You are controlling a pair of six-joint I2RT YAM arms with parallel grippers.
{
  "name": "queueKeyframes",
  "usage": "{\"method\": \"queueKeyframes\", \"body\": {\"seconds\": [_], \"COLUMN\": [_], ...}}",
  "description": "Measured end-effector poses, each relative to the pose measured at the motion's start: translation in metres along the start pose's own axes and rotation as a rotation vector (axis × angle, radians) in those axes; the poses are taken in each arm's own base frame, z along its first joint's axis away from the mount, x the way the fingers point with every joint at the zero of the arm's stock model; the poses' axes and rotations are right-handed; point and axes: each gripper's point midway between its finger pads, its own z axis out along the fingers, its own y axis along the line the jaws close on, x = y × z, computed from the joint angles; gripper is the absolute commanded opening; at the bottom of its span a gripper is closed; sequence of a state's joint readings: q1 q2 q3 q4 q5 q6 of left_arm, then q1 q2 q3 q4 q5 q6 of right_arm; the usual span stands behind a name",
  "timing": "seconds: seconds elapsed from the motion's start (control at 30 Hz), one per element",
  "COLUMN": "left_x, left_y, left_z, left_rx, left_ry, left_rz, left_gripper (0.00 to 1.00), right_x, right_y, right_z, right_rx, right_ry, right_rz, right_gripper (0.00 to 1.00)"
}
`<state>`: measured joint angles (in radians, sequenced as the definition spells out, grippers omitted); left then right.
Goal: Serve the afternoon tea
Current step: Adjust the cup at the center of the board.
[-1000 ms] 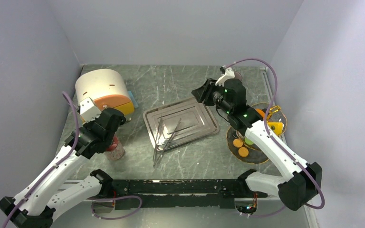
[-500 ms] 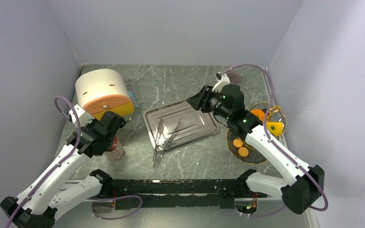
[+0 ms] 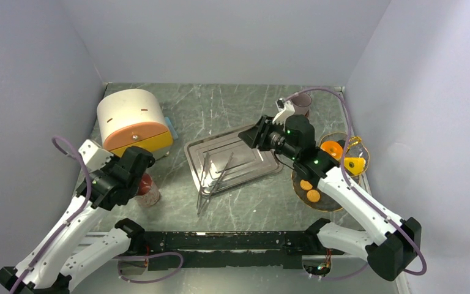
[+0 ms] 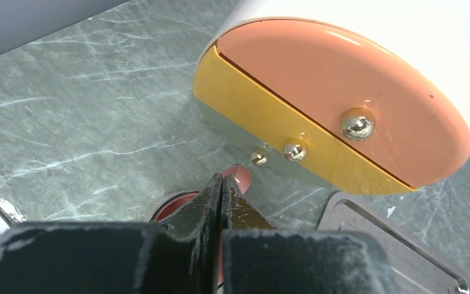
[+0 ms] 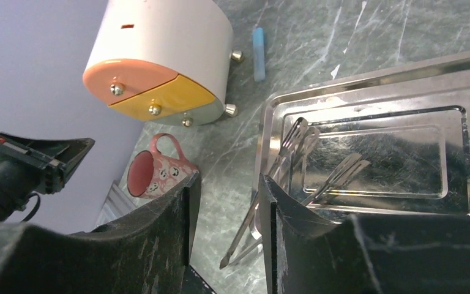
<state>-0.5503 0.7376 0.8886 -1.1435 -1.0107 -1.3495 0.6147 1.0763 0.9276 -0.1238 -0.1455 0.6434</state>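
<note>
A small pinkish-grey mug (image 3: 302, 101) stands at the back right, behind my right arm. Two orange round treats (image 3: 309, 190) lie on a dark gold-rimmed plate (image 3: 330, 207) at the right; other treats are hidden by the arm. My right gripper (image 3: 248, 133) is open and empty, hovering over the steel tray (image 3: 273, 168); its jaws (image 5: 226, 184) stand apart. My left gripper (image 3: 139, 171) is shut, fingertips (image 4: 221, 179) together just above a pink face-patterned mug with a red inside (image 3: 148, 190), also visible in the right wrist view (image 5: 156, 171). Nothing shows between the jaws.
The tray (image 5: 367, 79) holds several metal forks or tongs (image 3: 213, 171), some poking over its near edge (image 5: 245, 239). A white round box with orange and yellow drawers (image 3: 131, 116) stands back left, a blue stick (image 3: 170, 127) beside it. An orange piece (image 3: 330, 149) and a yellow piece (image 3: 355, 164) sit at the right.
My left arm has drawn back toward the near left, the gripper still by the pink mug. My right gripper has swung left and nearer, out over the tray.
</note>
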Motion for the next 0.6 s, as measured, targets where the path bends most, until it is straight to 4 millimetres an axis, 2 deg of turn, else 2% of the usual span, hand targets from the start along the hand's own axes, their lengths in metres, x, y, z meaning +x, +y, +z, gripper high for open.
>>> {"method": "queueKeyframes", "body": {"seconds": [0.13, 0.47, 0.6], "left_x": [0.005, 0.012, 0.023], "left_y": [0.000, -0.001, 0.007], "left_z": [0.004, 0.017, 0.026], "left_rx": [-0.027, -0.072, -0.107], "left_ry": [0.002, -0.003, 0.022], "left_rz": [0.007, 0.012, 0.000], "left_gripper": [0.05, 0.05, 0.05], "right_x": [-0.007, -0.010, -0.012], "right_y": [0.005, 0.003, 0.003], "right_z": [-0.009, -0.013, -0.016], "right_rx": [-0.010, 0.002, 0.002], "right_ry": [-0.032, -0.044, -0.054], "right_rz": [-0.006, -0.024, -0.031], "right_gripper": [0.44, 0.44, 0.44]}}
